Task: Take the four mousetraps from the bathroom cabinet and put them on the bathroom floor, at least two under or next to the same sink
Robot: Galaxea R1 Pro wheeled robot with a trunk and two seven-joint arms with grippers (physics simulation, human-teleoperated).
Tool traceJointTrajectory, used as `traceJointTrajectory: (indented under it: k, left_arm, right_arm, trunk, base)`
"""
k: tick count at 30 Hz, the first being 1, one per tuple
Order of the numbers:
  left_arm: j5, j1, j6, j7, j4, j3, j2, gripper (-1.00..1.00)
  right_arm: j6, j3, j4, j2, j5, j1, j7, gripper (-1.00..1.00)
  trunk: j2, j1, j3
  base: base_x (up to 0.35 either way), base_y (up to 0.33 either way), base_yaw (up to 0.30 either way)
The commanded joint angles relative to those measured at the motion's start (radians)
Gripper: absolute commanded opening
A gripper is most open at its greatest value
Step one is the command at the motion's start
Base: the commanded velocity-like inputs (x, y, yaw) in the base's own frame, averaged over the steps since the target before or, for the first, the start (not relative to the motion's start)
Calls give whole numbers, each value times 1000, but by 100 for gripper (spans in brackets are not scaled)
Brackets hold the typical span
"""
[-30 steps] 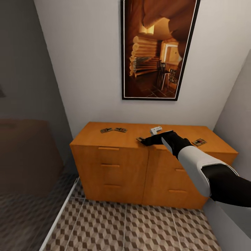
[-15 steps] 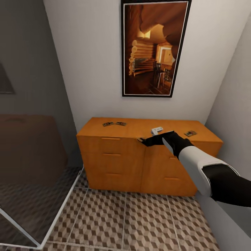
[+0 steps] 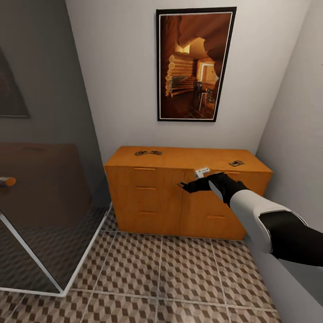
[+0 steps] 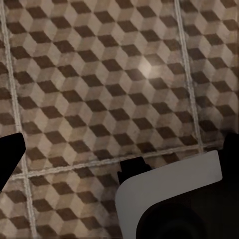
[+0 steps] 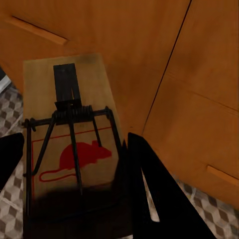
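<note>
The orange-brown cabinet (image 3: 148, 202) stands against the back wall. On its top lie two mousetraps (image 3: 148, 153) side by side at the left and a third mousetrap (image 3: 236, 163) at the right. My right gripper (image 3: 187, 185) hangs in front of the drawer fronts, shut on another mousetrap (image 3: 182, 184). In the right wrist view that mousetrap (image 5: 69, 144) is a wooden board with a wire spring and a red mouse print, clamped by the gripper (image 5: 74, 167) before the cabinet (image 5: 199, 74). My left gripper (image 4: 122, 147) is open above the bathroom floor (image 4: 99, 74).
A glass shower enclosure (image 3: 45, 215) with a white base rail fills the left. A framed picture (image 3: 194, 65) hangs above the cabinet. A grey wall (image 3: 294, 134) closes in on the right. Cube-patterned floor tiles (image 3: 170, 278) spread out in front of the cabinet.
The camera has pulled back from the cabinet. My right gripper, with the mousetrap in it, has come off the front edge of the cabinet top and now hangs before the drawer fronts.
</note>
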Motion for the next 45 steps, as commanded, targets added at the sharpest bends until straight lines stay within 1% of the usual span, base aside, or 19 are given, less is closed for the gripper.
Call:
traceJointTrajectory:
  k: [1,3,7,12,13,16,17,20,22,24,25,27,30,33,35,37,39,42,45]
  left_arm:
    - [-1,-2,-8,0,4,-5,0,100]
    - [-1,-2,-8,0,3,-5,0,100]
    - [-2,-2,-8,0,2,-4,0,100]
    - [-2,-2,-8,-1,-3,-2,-2,100]
    - [-3,-2,-8,-1,-8,-2,-13,100]
    - [-3,-2,-7,0,-16,-1,-23,100]
    - [-3,-2,-6,0,-20,0,-28,100]
    - [-3,-2,-5,0,-34,1,-39,100]
    - [0,-2,1,4,-66,3,-51,100]
    - [2,-2,21,6,-94,4,-59,100]
    - [4,-2,65,7,-127,5,-63,100]
    - [6,-2,150,9,-184,6,-66,100]
    - [8,-2,270,19,-285,7,-69,100]
    - [9,-2,397,92,-407,8,-88,100]
    - [10,-2,448,158,-454,8,-105,100]
    - [10,-2,500,247,-512,8,-136,100]
    - [10,-3,559,306,-581,8,-170,100]
    - [9,-4,650,332,-671,8,-201,100]
    - [7,-6,805,345,-846,8,-233,100]
  right_arm:
    - [2,1,10,1,8,0,4,-100]
    - [-9,1,33,2,7,0,4,-100]
    - [-93,1,99,9,6,7,4,-100]
    - [-164,1,118,12,7,113,3,-100]
    - [-208,1,120,11,9,179,2,-100]
    - [-276,1,121,8,11,259,-1,-100]
    - [-314,1,121,7,11,310,-10,-100]
    - [-404,1,121,6,12,439,-57,-100]
    - [-510,1,121,5,11,557,-105,-100]
    - [-578,1,121,4,10,624,-122,-100]
    - [-639,1,121,4,10,686,-136,-100]
    - [-703,0,122,3,9,752,-157,-100]
    - [-761,1,123,5,7,819,-202,-100]
    - [-820,1,123,12,4,874,-297,-100]
    - [-852,1,123,24,0,890,-355,-100]
    - [-895,1,123,45,-5,906,-441,-100]
    - [-933,0,122,61,-12,913,-539,-100]
    - [-960,-1,120,83,-25,916,-641,-100]
    - [-975,-3,115,107,-45,918,-770,-100]
  trunk:
    - [-1,0,-1]
    - [-1,0,-1]
    - [-1,0,-1]
    - [-1,0,-1]
    - [-1,0,-1]
    - [-1,0,-1]
    - [-1,0,-1]
    - [-1,0,-1]
    - [-1,0,-1]
    - [-1,0,-1]
    - [-1,0,-1]
    - [-1,0,-1]
    - [-1,0,-1]
    - [-1,0,-1]
    - [-1,0,-1]
    - [-1,0,-1]
    - [-1,0,-1]
    - [-1,0,-1]
    - [-1,0,-1]
  base:
    - [-117,0,0]
    - [-76,0,0]
    - [-24,0,0]
    - [-4,0,0]
    - [0,0,0]
    - [0,0,0]
    - [0,0,0]
    - [0,0,0]
    - [0,0,0]
    - [0,0,0]
    - [0,0,0]
    - [0,0,0]
    - [0,0,0]
    - [0,0,0]
    - [0,0,0]
    - [0,0,0]
    - [0,0,0]
    - [0,0,0]
    - [0,0,0]
